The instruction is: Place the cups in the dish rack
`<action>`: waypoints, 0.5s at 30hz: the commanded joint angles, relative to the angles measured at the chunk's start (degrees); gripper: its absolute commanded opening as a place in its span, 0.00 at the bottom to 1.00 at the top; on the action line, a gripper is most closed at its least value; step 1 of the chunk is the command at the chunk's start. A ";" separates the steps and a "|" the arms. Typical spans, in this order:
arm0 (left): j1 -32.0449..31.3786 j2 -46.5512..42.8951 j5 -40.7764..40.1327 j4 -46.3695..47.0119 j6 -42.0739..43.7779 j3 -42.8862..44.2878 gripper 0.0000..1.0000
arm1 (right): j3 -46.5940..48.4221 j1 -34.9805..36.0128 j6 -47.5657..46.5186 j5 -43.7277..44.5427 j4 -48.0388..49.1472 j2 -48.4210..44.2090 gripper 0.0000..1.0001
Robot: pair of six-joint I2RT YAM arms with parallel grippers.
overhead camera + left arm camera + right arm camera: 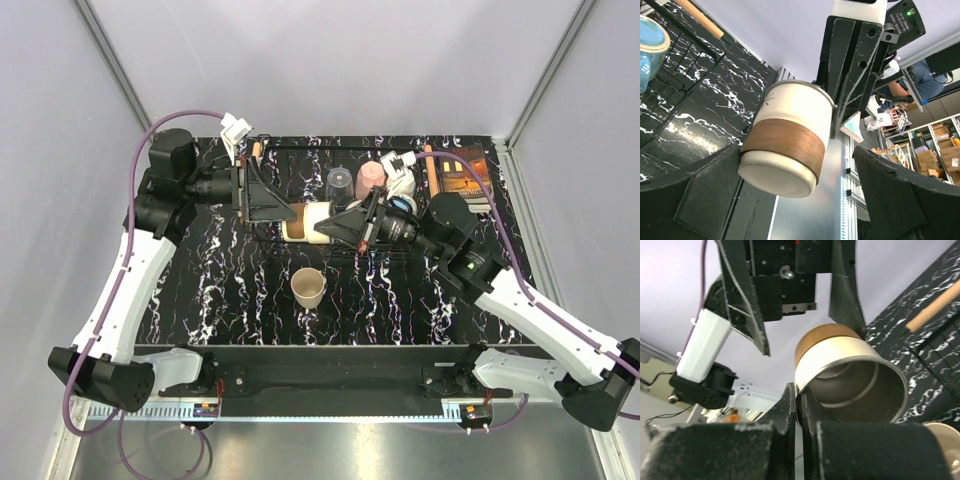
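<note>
A cream cup with a brown band (301, 223) hangs on its side over the left part of the dish rack (300, 148). My right gripper (335, 222) is shut on its rim, as the right wrist view shows (801, 405) on the cup (850, 375). My left gripper (283, 208) is open around the cup's base end; in the left wrist view (797, 150) one finger (705, 195) touches the cup (790, 135). A clear tumbler (340, 182), a pink mug (371, 178) and a white mug (402, 166) stand in the rack. A blue mug (650, 45) is there too. A cream cup (308, 288) stands on the table.
An orange-brown book (462, 175) lies at the back right beside the rack. The rack's wooden rod handle (700, 17) shows at its left end. The black marbled table (220, 290) spreads in front of the rack.
</note>
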 commanded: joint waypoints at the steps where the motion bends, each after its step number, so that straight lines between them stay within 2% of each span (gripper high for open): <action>1: -1.27 -2.30 2.47 3.04 -0.82 -1.27 0.98 | 2.32 -1.52 3.35 -3.37 9.21 1.95 0.00; 8: -1.89 -2.83 2.73 3.13 -0.82 -2.24 0.94 | 2.85 -2.40 5.28 -4.34 13.17 4.07 0.00; 15: -1.28 -3.01 3.08 4.17 -1.60 -2.16 0.99 | 3.46 -2.84 7.13 -6.36 14.41 3.72 0.00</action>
